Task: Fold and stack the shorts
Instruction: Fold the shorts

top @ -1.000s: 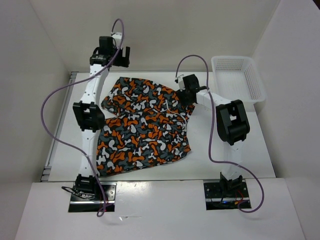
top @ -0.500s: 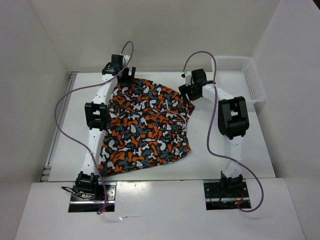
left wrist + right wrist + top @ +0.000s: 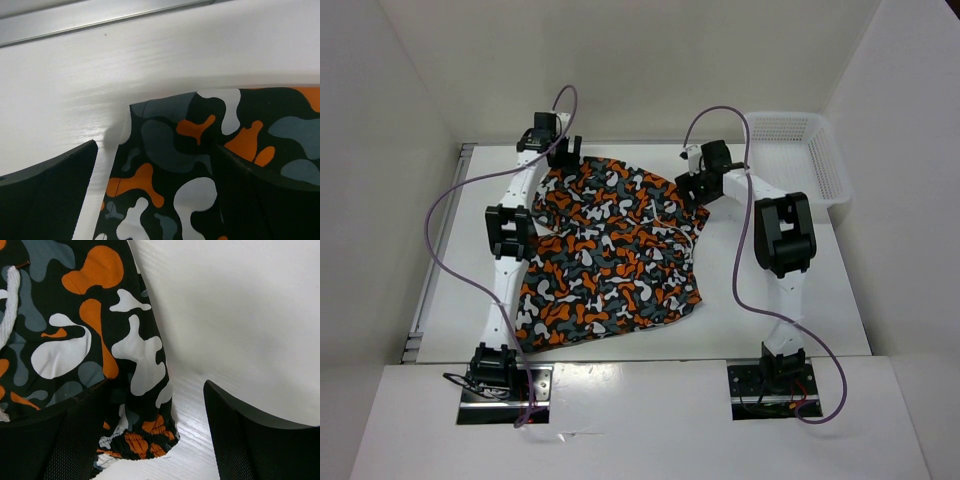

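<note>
Straddling the far corners of the shorts (image 3: 610,250) with both end effectors, nothing gripped.
Shorts lie spread on the bench (image 3: 770,310) between my arms; left end effector (image 3: 155,150) is released over the far-left corner, right end effector (image 3: 156,390) is released at the far-right edge, near the white drawstring (image 3: 6,315).

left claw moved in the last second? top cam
Yes. In the top view the left claw came from beyond the table's back edge down, onto the far left corner of the shorts.
</note>
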`<state>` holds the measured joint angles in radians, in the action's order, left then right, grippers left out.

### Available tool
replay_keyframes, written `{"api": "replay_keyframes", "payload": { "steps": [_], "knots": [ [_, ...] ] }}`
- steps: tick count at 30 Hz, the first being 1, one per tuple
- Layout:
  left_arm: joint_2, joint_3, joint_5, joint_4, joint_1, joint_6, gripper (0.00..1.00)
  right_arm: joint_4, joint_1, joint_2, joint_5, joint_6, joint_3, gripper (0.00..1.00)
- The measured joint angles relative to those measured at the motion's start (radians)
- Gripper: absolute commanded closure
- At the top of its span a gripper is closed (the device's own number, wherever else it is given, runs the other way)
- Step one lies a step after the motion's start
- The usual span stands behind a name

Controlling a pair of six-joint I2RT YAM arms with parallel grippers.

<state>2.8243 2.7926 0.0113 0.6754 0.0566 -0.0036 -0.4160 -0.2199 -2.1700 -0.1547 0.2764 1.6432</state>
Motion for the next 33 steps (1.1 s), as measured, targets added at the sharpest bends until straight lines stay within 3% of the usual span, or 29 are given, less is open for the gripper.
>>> {"api": "replay_keyframes", "payload": {
  "steps": [8, 10, 12, 13, 16, 17, 21, 22, 25, 33],
  "knots": [
    [0.062, 0.068, 0.021, -0.016, 0.005, 0.0, 0.0, 0.006, 0.0, -0.032, 0.0, 0.006, 0.001, 0.2],
    [0.069, 0.077, 0.024, -0.025, 0.01, -0.001, 0.11, 0.006, 0.0, -0.032, 0.0, 0.006, 0.001, 0.27],
    [0.07, 0.077, 0.031, -0.026, 0.016, -0.003, 0.3, 0.006, 0.0, -0.032, 0.0, 0.006, 0.001, 0.37],
    [0.071, 0.077, 0.037, -0.026, 0.021, -0.001, 0.68, 0.006, 0.0, -0.032, 0.0, 0.008, 0.001, 0.4],
    [0.072, 0.082, 0.051, -0.022, 0.035, -0.001, 0.98, 0.006, 0.0, -0.032, 0.0, 0.006, 0.001, 0.45],
    [0.073, 0.085, 0.053, -0.021, 0.039, 0.0, 1.0, 0.006, 0.0, -0.032, 0.0, 0.006, 0.001, 0.45],
    [0.083, 0.122, 0.064, 0.0, 0.051, 0.002, 1.0, 0.011, -0.001, -0.032, 0.015, 0.001, 0.001, 0.72],
    [0.087, 0.145, 0.068, 0.012, 0.052, 0.002, 1.0, 0.015, -0.003, -0.032, 0.03, -0.002, 0.001, 0.83],
    [0.088, 0.23, 0.074, 0.037, 0.051, 0.0, 1.0, 0.024, -0.009, -0.031, 0.083, 0.003, 0.003, 0.99],
    [-0.06, 0.294, 0.14, 0.146, 0.057, 0.0, 1.0, 0.026, -0.011, 0.059, 0.169, 0.09, 0.012, 1.0]
  ]
}}
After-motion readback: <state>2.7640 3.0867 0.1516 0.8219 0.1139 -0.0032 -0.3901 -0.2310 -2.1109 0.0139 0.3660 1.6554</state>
